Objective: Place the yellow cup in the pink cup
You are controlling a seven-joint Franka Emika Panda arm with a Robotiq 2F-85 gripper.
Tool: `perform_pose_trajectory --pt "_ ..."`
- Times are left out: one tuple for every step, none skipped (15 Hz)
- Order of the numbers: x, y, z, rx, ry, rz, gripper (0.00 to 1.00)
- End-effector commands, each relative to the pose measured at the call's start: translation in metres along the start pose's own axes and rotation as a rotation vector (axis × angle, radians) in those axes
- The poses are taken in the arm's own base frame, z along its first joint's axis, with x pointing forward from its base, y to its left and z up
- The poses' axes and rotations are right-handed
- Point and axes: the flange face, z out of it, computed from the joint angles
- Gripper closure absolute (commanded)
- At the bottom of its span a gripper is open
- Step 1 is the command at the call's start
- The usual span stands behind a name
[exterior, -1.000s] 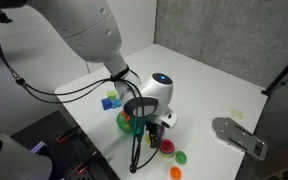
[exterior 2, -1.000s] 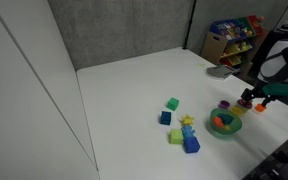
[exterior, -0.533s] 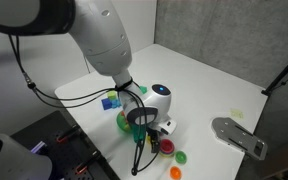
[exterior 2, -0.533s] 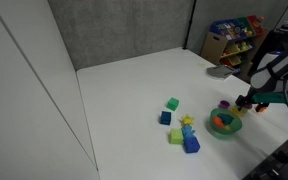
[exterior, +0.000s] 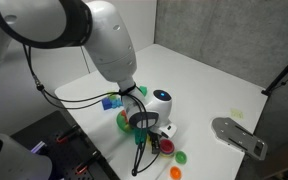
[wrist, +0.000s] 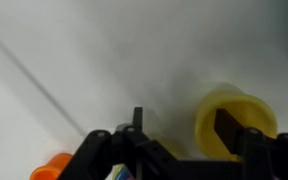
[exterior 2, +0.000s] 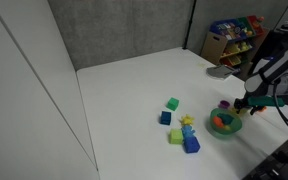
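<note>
Smooth white tabletop [wrist: 84, 60], round yellow cup [wrist: 246, 108] — gripper [wrist: 182, 128] straddling its rim

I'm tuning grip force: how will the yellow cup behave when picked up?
The yellow cup looks like thin-walled plastic, so it is probably light and fairly stiff. Its smooth round wall may slip or twist under a light pinch. Standing mouth-up, it could tip if nudged near the rim.

A: We see the yellow cup [wrist: 208, 128] blurred in the wrist view, its lower rim partly hidden by the gripper.
B: Agreed, and in an exterior view the end effector [exterior 2: 246, 103] looks too small for us to read its jaws.
</note>
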Motion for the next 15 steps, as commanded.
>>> perform_pose_trajectory --pt "0.005 -0.001 -0.001 0.009 0.003 0.034 0.56" --pt "0.004 0.0 -0.002 0.01 0.001 0.036 0.63" --pt "0.002 0.002 -0.005 0.011 -0.001 0.035 0.72" --pt "0.0 0.003 -0.007 0.015 -0.001 0.034 0.8" --pt "-0.003 0.006 -0.01 0.021 -0.006 0.032 0.89" --pt "-0.007 0.009 -0.013 0.03 -0.015 0.028 0.95" --pt "-0.012 0.013 -0.015 0.031 -0.017 0.025 0.97" --pt "-0.016 0.017 -0.017 0.036 -0.022 0.023 0.99" --pt "-0.019 0.021 -0.024 0.047 -0.024 0.022 0.95" --pt "-0.024 0.025 -0.028 0.058 -0.038 0.016 0.95" --pt "-0.03 0.03 -0.031 0.068 -0.05 0.011 0.95" --pt "-0.035 0.034 -0.035 0.073 -0.054 0.008 0.95" --pt "-0.039 0.039 -0.039 0.078 -0.055 0.007 0.95" --pt "-0.041 0.045 -0.044 0.079 -0.052 0.009 0.95" --pt "-0.041 0.051 -0.05 0.077 -0.043 0.013 0.95"
